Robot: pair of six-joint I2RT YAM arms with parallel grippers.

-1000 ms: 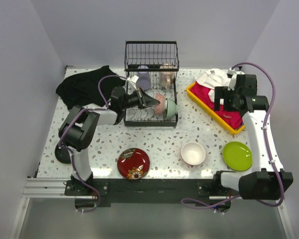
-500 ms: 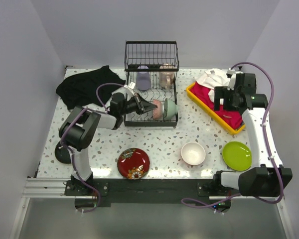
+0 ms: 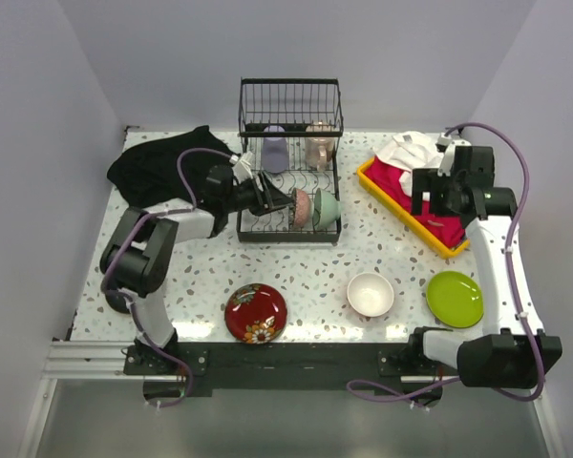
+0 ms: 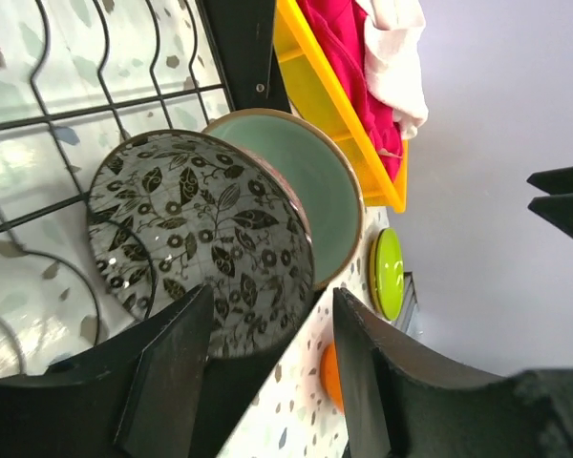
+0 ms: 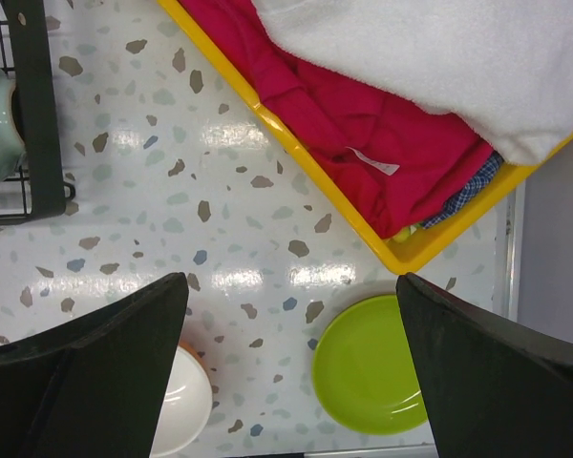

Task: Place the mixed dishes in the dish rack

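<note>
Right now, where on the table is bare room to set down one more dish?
Bare tabletop lies before the dish rack, between the red floral bowl and the white bowl; also a strip between the rack and the yellow tray. Crowded: the rack's right side, where the patterned bowl and pale green bowl stand, and around the lime green plate.

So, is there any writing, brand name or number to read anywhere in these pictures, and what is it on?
None can be read.
Small white label on the red cloth in the yellow tray: its print is too small and blurred to read.
Nothing else in view shows words, numbers or signs.
</note>
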